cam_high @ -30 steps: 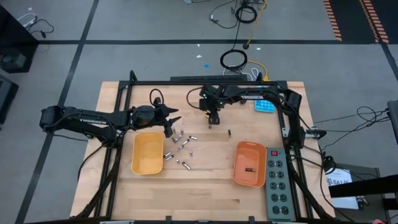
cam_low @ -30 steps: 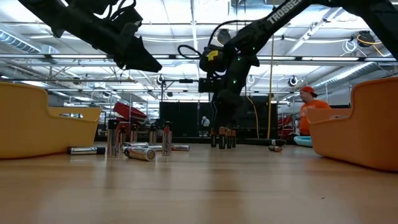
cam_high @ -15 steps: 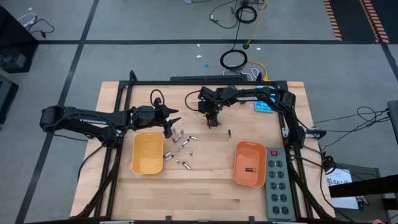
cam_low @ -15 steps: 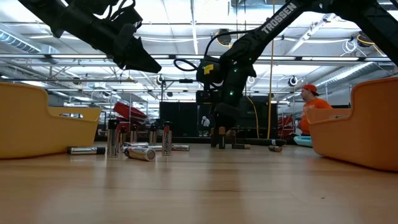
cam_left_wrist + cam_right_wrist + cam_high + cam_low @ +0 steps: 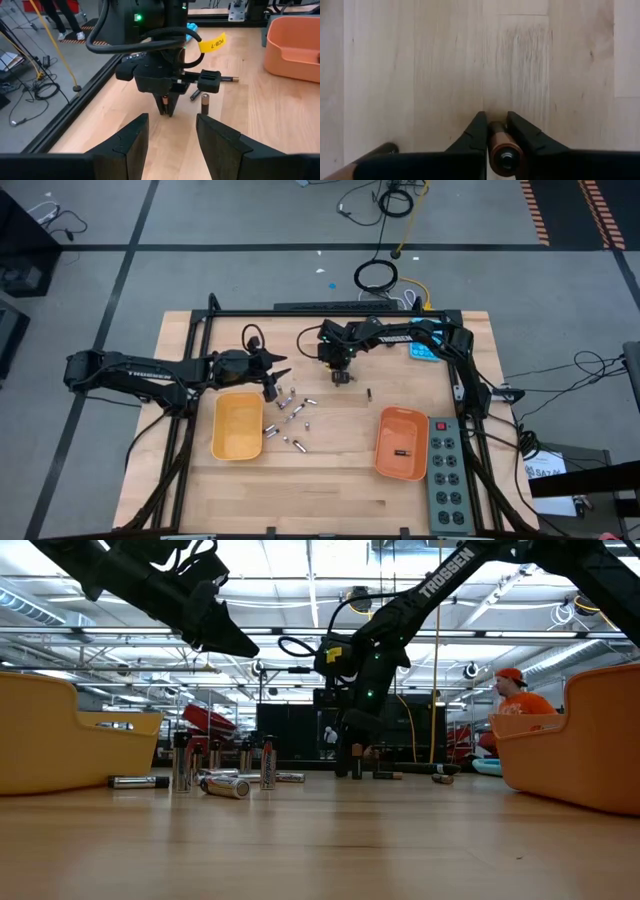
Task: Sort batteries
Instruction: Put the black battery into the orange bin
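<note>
My right gripper (image 5: 341, 377) stands at the table's far middle, shut on a small dark copper-ended battery (image 5: 501, 148). Another small battery (image 5: 205, 104) stands upright beside it and one (image 5: 195, 95) lies flat. My left gripper (image 5: 272, 387) hangs open above the far end of a cluster of silvery batteries (image 5: 290, 416), some upright and some lying on the wood. In the left wrist view its fingers (image 5: 172, 135) face the right gripper (image 5: 166, 106). A yellow tray (image 5: 237, 427) sits on the left and an orange tray (image 5: 400, 443) on the right. My right gripper pinches the small battery's sides (image 5: 496, 131) between its two fingers. The fingers come from above, pointing down, and lie along the battery. The battery stands upright in the hold (image 5: 165, 104); whether its lower end rests on the wood, I cannot tell.
A grey power strip (image 5: 449, 470) lies at the right edge next to the orange tray. A blue calculator (image 5: 424, 351) sits at the far right. One small dark item (image 5: 368, 393) lies between the gripper and the orange tray. A person in orange (image 5: 520, 705) shows beyond the table.
My right gripper has lowered toward the table and has shut on one small upright battery. Of the small batteries that stood beside it, at least one has fallen and now lies flat.
</note>
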